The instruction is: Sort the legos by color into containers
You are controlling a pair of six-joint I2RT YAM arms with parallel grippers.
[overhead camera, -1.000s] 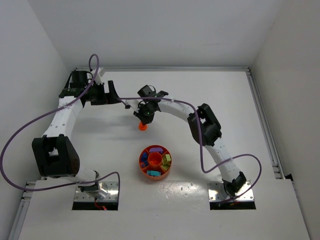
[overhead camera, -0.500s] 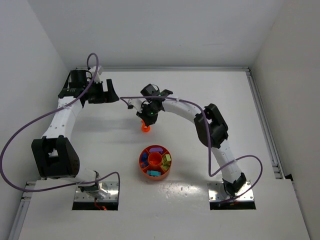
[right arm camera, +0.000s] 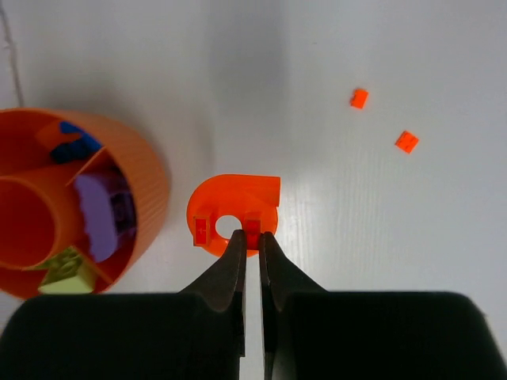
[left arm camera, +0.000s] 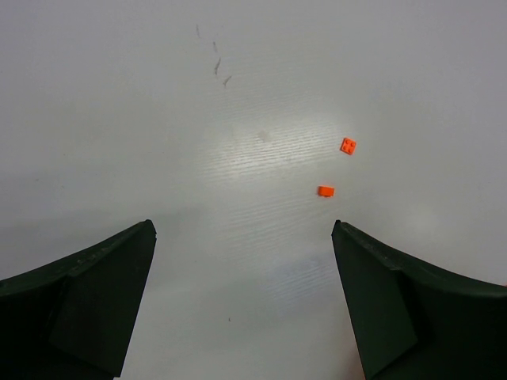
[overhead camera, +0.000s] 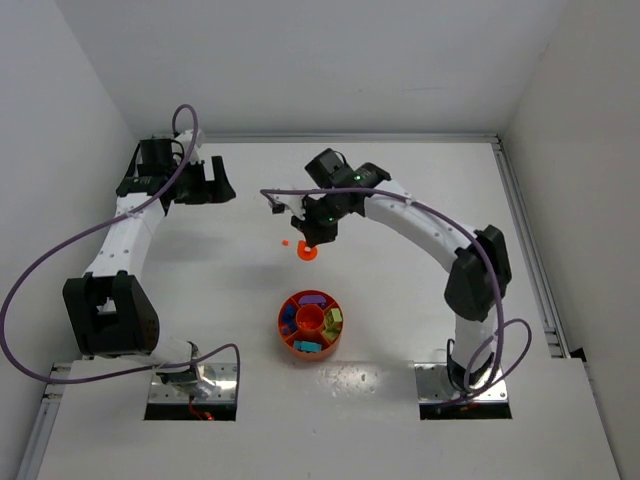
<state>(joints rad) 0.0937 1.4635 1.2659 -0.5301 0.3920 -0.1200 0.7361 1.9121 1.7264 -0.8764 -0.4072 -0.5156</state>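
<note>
- White table [overhead camera: 420, 290] with white walls around it; two robot arms are fixed at its near edge.
- On the table, out past the two arm bases, sits the round orange-red tray [right arm camera: 146, 186].
- Some of its pockets hold small bricks: a purple brick [right arm camera: 107, 207], blue bricks [right arm camera: 70, 144], a yellow-green brick [right arm camera: 65, 275] and a teal brick [overhead camera: 307, 346].
- The right gripper [right arm camera: 251, 237] is over the table just past the tray.
- Its fingers are pressed almost together and pinch the edge of a curved orange-red brick [right arm camera: 230, 194] with a round hole in it.
- That brick is held up over the table just past the tray, not inside the tray.
- A small orange-red brick [right arm camera: 406, 142] and a second small orange-red brick [right arm camera: 359, 98] lie on the table near each other, well apart from the tray.
- The left gripper [left arm camera: 242, 227] is at the far left of the table, well apart from the tray.
- Its fingers are spread wide with nothing between them, only table below.
</note>
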